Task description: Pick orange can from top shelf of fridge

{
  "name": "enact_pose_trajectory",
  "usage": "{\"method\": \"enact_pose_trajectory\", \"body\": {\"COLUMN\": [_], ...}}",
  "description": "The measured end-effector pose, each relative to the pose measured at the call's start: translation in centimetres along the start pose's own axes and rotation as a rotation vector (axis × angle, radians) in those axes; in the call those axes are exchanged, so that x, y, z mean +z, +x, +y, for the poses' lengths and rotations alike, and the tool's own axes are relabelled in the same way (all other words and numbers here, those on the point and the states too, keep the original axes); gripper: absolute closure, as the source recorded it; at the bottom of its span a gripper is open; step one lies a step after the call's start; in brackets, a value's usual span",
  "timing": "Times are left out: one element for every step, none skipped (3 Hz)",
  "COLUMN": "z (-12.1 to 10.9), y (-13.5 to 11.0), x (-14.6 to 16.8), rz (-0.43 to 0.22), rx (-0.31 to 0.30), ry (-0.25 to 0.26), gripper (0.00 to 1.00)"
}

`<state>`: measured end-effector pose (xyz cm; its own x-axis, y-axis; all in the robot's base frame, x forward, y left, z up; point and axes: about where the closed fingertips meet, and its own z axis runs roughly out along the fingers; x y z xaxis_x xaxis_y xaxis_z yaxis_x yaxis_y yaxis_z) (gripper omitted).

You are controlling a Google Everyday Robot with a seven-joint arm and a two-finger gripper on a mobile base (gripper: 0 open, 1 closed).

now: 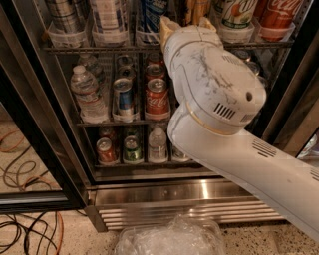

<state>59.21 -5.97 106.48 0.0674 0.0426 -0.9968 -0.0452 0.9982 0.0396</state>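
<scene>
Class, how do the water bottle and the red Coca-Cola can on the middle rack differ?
The water bottle is clear plastic; the Coca-Cola can is opaque red. The bottle stands taller and farther left than the can. Both stand upright on the middle rack. The gripper is above, at the top shelf.

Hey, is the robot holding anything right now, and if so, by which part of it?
Cannot be told. The gripper is up at the top shelf, right at the orange can, but the arm hides whether it grips it.
</scene>
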Motion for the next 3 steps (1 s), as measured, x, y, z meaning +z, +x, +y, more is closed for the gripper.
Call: {"method": "enact_pose_trajectory", "body": {"z": [0.4, 0.42, 0.29], "y": [-0.58, -0.96, -1.12], "x": [0.11, -0.03, -0.11], "rz": [-0.004, -0.011, -0.015], "rx": [0.01, 0.015, 0.021], "ry": [-0.019, -0.021, -0.019], "gripper": [0.41, 0.53, 0.54]}}
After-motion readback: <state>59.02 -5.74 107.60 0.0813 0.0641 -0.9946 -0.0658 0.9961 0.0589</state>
